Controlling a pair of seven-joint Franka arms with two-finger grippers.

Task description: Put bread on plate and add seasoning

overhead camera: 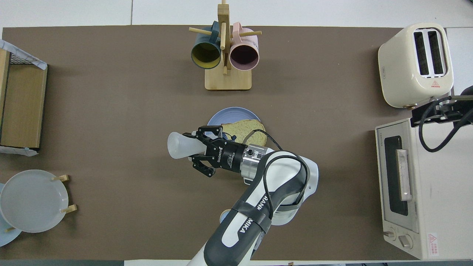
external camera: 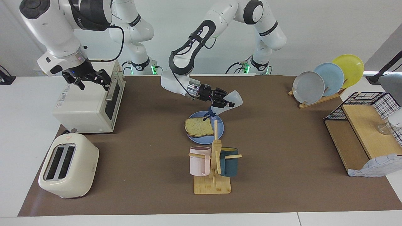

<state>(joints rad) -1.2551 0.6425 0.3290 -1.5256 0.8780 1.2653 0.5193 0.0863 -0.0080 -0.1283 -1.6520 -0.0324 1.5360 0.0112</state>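
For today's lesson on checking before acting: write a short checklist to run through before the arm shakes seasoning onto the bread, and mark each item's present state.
1. Bread lies on the plate: ok.
2. Left gripper shut on the seasoning bottle: ok.
3. Bottle tipped, cap end down: ok.
4. Cap over the bread, not just the plate's rim: cannot tell.
5. Cap opened for pouring: cannot tell.
6. Right gripper waits over the toaster oven, clear of the plate: ok.
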